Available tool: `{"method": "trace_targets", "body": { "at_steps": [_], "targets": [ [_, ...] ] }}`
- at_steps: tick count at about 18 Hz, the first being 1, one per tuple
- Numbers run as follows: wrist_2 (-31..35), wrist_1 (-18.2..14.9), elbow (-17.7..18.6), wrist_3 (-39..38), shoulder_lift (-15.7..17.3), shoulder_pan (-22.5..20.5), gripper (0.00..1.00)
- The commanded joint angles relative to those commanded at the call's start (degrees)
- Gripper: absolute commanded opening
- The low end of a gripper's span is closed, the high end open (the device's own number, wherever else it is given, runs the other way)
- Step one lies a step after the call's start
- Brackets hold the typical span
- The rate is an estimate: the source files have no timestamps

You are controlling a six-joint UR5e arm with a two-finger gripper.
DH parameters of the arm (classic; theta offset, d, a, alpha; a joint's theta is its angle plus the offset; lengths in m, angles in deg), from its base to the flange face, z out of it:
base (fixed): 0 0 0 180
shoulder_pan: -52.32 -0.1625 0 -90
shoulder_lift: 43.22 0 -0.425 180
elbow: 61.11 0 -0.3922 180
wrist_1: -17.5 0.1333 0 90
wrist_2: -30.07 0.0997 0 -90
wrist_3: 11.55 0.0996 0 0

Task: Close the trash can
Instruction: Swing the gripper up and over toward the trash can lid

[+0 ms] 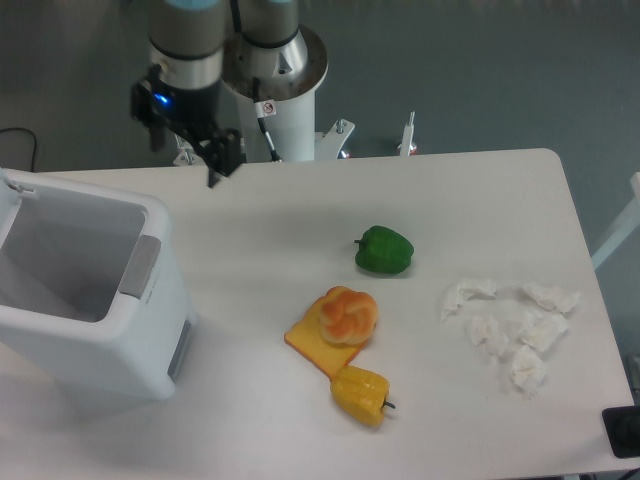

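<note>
the scene is evenly and fairly brightly lit from above, with a cool, slightly bluish cast. shadows are soft and short: a faint one lies right of the trash can (90, 300), small ones under the green pepper (384, 250) and yellow pepper (361, 395). the white table (470, 190) shows mild sheen, no hard glare. the picture is low in resolution and slightly soft; the gripper (222, 160) looks a little blurred.
</note>
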Motion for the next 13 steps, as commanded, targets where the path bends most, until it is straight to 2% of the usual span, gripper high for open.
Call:
{"method": "trace_targets", "body": {
  "at_steps": [3,6,11,13],
  "targets": [
    [-5.3,1.3,-1.8,-4.7,0.4,2.1,1.0],
    [-7.4,1.3,-4.1,-9.4,0.8,3.6,1.0],
    [-11.2,1.2,-8.7,-15.5,-0.7,4.8,1.0],
    [-12.5,1.2,-11.4,-18.6,-2.3,5.6,1.0]
  ]
}}
